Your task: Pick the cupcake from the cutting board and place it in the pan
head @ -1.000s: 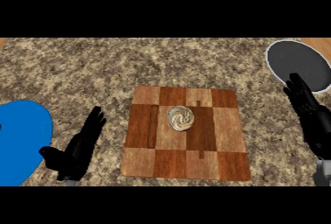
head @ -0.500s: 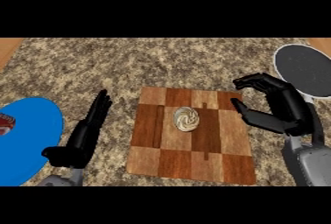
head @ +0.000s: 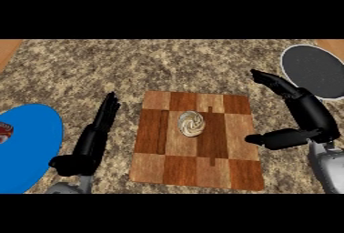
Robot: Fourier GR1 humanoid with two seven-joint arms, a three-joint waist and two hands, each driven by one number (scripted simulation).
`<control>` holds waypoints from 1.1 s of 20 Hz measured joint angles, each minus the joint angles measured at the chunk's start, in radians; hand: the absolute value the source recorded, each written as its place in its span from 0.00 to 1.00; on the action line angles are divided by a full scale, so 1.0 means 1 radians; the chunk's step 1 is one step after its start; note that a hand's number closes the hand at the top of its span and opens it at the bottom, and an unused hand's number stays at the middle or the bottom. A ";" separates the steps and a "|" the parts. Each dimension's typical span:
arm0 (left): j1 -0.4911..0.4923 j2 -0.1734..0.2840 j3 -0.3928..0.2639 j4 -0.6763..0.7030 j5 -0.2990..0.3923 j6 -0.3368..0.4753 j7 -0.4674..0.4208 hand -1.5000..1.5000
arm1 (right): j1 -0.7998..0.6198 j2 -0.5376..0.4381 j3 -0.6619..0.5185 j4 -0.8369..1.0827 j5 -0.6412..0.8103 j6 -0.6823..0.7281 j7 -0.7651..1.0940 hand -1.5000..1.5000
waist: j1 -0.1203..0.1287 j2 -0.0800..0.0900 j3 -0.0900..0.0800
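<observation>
White-swirled cupcake (head: 192, 124) is sitting mid cutting board (head: 168, 150), untouched. At its 3 o'clock the right hand (head: 306, 113) is spreading open wider than before, ready to grab. Pan (head: 314, 70) is waiting at 2 o'clock. Left hand (head: 91, 136) is resting open.

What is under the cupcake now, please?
The cupcake sits on the wooden cutting board, near its middle. The board lies on the counter. The part of the board right beneath the cupcake is covered, so it cannot be seen.
</observation>
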 measured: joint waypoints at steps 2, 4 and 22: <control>-0.007 -0.005 0.005 0.006 0.000 -0.008 0.007 0.50 | -0.041 -0.020 0.011 -0.002 0.019 0.026 0.047 0.00 | 0.000 0.000 0.000; -0.014 -0.005 0.012 0.008 -0.001 -0.015 0.010 0.50 | -0.083 -0.025 0.047 -0.006 0.054 0.043 0.099 0.00 | 0.002 0.000 0.000; 0.022 -0.038 0.017 0.010 -0.034 -0.042 -0.020 0.50 | -0.353 0.053 0.413 0.188 0.418 0.251 0.397 0.00 | 0.008 0.001 -0.001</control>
